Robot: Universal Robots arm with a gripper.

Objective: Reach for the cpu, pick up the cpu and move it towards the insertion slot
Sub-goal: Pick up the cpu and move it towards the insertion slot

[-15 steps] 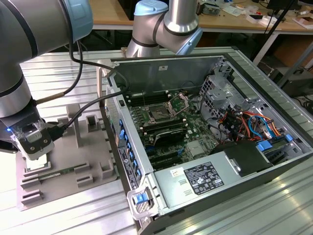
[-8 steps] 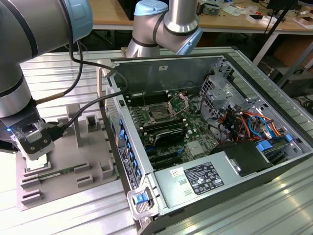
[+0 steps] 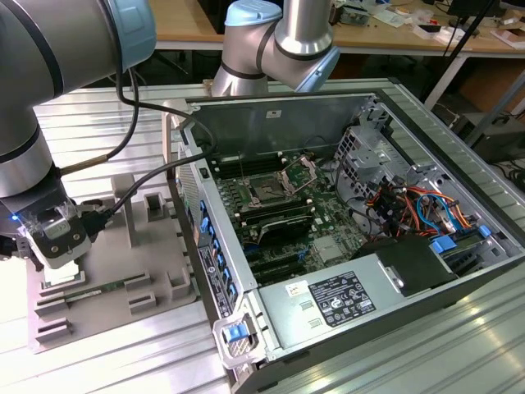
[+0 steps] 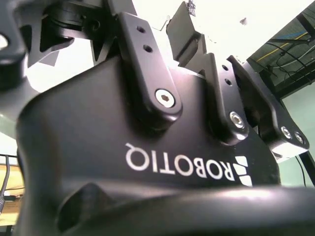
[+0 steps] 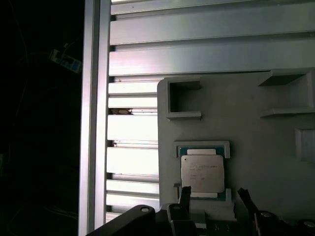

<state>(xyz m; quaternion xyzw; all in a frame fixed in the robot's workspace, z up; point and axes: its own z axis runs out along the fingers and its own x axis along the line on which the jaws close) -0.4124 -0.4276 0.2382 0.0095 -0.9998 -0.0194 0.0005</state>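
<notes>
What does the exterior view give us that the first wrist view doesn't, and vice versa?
Exterior view: the open computer case, its green circuit board and the insertion slot with its retention frame raised.

First wrist view: the cpu close up, lying flat in a recess of the grey tray, silvery top up. The end effector is open, fingers spread at the chip's near edge, not closed on it.

Both: the grey tray, the slatted aluminium table, and the end effector over the tray.
</notes>
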